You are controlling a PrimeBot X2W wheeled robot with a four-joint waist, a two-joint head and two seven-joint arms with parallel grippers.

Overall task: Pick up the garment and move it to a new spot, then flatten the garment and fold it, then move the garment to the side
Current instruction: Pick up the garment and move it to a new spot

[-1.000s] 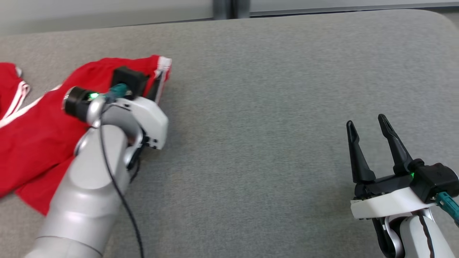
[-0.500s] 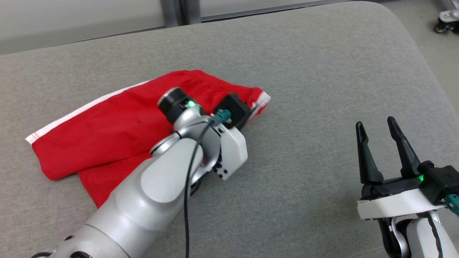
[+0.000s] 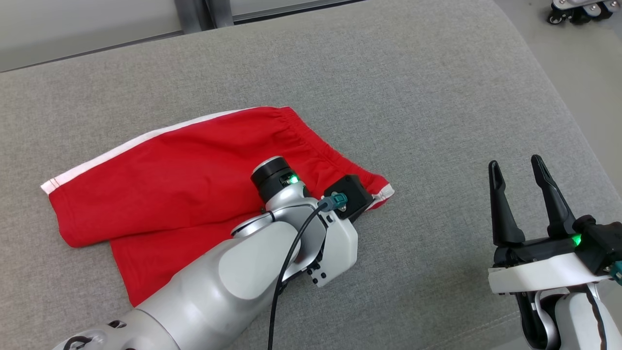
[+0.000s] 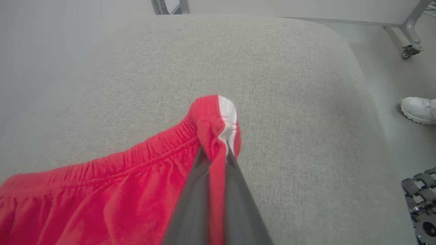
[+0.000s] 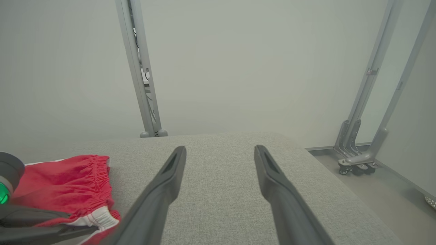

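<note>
**Operator:** What's under me, and what's around?

**Spotter:** You're over a grey fabric-covered pad point(image 3: 437, 97) with a rounded far corner. Beyond your right gripper point(image 3: 514, 161) stands a pale wall point(image 5: 238, 68) with a grey metal post point(image 5: 139, 68) against it. Wheeled frame legs point(image 5: 357, 160) stand on the floor point(image 3: 583, 73) further to its right.

**Operator:** How close are the edges?

**Spotter:** The pad's right edge point(image 3: 559, 112) runs just outboard of your right gripper, and past it the surface drops to the floor. Between your two grippers, and ahead of both, you have plain grey fabric. In the left wrist view, a white shoe point(image 4: 417, 109) stands on the floor off that same edge.

**Operator:** And the garment?

**Spotter:** The red shorts point(image 3: 184, 180) lie on the pad, spreading back and outward from your left gripper point(image 4: 216, 154). Its two fingers are pressed together on the corner of the elastic waistband point(image 3: 311, 141), where a white side stripe point(image 4: 227, 112) ends. That corner bunches up just past the fingertips. The rest lies fairly flat on the pad. The leg ends are the part furthest from the grip.

**Operator:** Right hand?

**Spotter:** Its fingers stand wide apart with nothing between them, above the pad and well apart from the shorts.
</note>
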